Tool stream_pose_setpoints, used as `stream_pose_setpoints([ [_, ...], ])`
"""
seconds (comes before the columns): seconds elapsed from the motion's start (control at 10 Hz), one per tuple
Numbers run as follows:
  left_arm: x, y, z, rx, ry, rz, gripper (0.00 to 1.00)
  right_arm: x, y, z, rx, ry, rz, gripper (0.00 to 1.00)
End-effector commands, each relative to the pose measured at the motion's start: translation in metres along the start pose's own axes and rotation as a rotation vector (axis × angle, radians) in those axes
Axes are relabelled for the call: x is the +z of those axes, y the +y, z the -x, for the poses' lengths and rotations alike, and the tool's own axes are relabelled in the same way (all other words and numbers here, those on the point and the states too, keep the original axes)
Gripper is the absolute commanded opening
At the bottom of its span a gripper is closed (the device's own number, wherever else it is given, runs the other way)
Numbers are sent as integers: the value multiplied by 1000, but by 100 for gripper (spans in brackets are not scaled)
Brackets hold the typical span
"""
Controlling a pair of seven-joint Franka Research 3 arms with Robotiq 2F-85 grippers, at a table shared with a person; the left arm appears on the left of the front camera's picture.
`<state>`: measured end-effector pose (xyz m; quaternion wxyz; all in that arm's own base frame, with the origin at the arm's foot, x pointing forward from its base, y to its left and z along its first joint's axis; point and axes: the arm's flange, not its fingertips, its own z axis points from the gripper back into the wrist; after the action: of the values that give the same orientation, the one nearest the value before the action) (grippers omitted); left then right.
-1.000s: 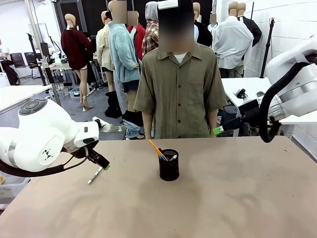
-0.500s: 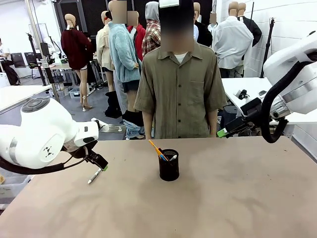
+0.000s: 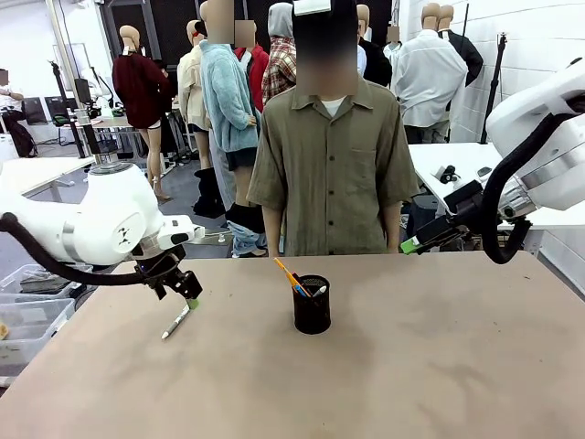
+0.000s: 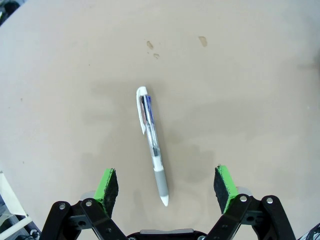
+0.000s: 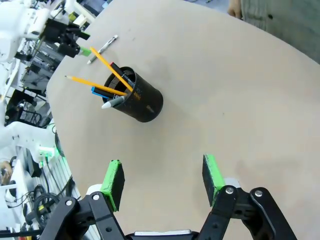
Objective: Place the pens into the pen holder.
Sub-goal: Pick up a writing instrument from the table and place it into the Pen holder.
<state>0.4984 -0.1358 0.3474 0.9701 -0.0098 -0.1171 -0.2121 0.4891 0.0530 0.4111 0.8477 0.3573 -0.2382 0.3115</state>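
1. Hovering just above the white-silver pen (image 3: 175, 322), the left gripper (image 3: 190, 298) points down with its jaws spread wide and nothing held.
2. Left wrist view: the pen (image 4: 151, 140) lies flat on the tan table (image 4: 250, 100). Its grey grip end sits between the green pads (image 4: 106, 182), and neither pad touches it.
3. The pen rests on the table's left side, well apart from the pen holder (image 3: 312, 306).
4. The black mesh holder stands upright near the table's middle, in front of the person (image 3: 334, 155). An orange pen (image 3: 285, 273) leans out of it toward the left, with other pens beside it.
5. The right gripper (image 3: 411, 242) hangs raised at the far right, away from the holder, jaws wide and empty.
6. Right wrist view: the holder (image 5: 140, 100) shows well beyond the open fingers (image 5: 112, 182).
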Motion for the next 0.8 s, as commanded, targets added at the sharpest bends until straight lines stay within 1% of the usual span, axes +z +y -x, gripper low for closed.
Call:
stream_pose_setpoints([
  [0.0,-10,-2,-15,46,46,6,100,-4,-2,-1,15,-23,-21,78],
  [0.3,-25,9,-23,77,83,23,100,-4,-2,-1,15,-23,-21,78],
  [0.5,-32,11,-25,79,101,10,100,-4,-2,-1,15,-23,-21,78],
  [0.7,-42,13,-30,76,123,33,100,-4,-2,-1,15,-23,-21,78],
])
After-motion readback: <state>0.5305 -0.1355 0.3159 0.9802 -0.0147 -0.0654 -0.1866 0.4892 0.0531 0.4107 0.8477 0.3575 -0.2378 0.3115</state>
